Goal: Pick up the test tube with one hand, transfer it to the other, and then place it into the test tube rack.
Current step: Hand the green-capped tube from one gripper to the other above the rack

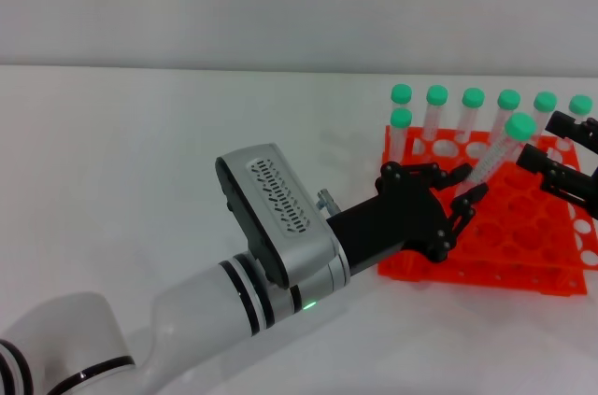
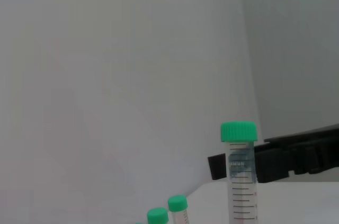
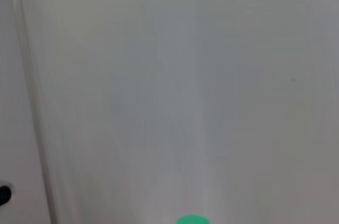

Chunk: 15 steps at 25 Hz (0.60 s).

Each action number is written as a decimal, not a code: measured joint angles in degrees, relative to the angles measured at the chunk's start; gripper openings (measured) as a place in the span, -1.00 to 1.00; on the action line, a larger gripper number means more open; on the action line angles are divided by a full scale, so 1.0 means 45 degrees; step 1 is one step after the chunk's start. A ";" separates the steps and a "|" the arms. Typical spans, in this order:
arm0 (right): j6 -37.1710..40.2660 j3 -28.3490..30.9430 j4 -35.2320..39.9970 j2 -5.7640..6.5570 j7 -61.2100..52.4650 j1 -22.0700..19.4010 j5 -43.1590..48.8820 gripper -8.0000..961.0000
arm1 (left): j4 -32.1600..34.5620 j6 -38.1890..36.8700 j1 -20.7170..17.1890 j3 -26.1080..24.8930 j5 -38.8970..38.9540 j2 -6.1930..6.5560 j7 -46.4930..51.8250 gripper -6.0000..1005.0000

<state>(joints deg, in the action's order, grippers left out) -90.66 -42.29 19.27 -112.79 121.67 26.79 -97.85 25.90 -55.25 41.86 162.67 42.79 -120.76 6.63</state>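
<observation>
My left gripper [image 1: 464,188] is shut on the test tube [image 1: 489,163], a clear tube with a green cap [image 1: 519,126], and holds it tilted above the orange-red test tube rack [image 1: 509,238]. My right gripper [image 1: 549,148] is open at the right edge, its black fingers [image 1: 568,124] just right of the cap and apart from it. In the left wrist view the held tube [image 2: 239,179] stands upright with the right gripper's black fingers [image 2: 288,160] behind it. The right wrist view shows only a sliver of green cap [image 3: 192,220].
Several other green-capped tubes [image 1: 473,98] stand in the rack's back row, one more [image 1: 402,120] just in front of the row's left end. Two of their caps [image 2: 177,203] show in the left wrist view. White tabletop [image 1: 140,152] spreads left of the rack.
</observation>
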 joint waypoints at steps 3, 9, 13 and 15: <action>-0.0021 -0.0014 0.0081 -0.0085 -0.0194 0.0119 -0.0022 0.52 | 0.0004 0.0010 -0.0013 0.0002 0.0002 0.0000 -0.0003 -0.61; -0.0104 -0.0123 0.0140 -0.0204 -0.0428 0.0383 0.0035 0.52 | 0.0104 0.0015 -0.0055 0.0007 -0.0028 0.0001 -0.0050 -0.61; -0.0150 -0.0228 0.0148 -0.0209 -0.0444 0.0403 0.0057 0.41 | 0.0116 0.0011 -0.0107 0.0004 -0.0037 0.0000 -0.0126 -0.61; -0.0152 -0.0291 0.0152 -0.0206 -0.0453 0.0397 0.0061 0.34 | 0.0117 -0.0014 -0.0117 -0.0002 -0.0037 0.0000 -0.0127 -0.61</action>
<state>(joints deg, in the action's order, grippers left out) -91.34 -43.60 19.95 -113.71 119.63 28.57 -97.57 26.43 -55.31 41.33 162.66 42.62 -120.76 6.06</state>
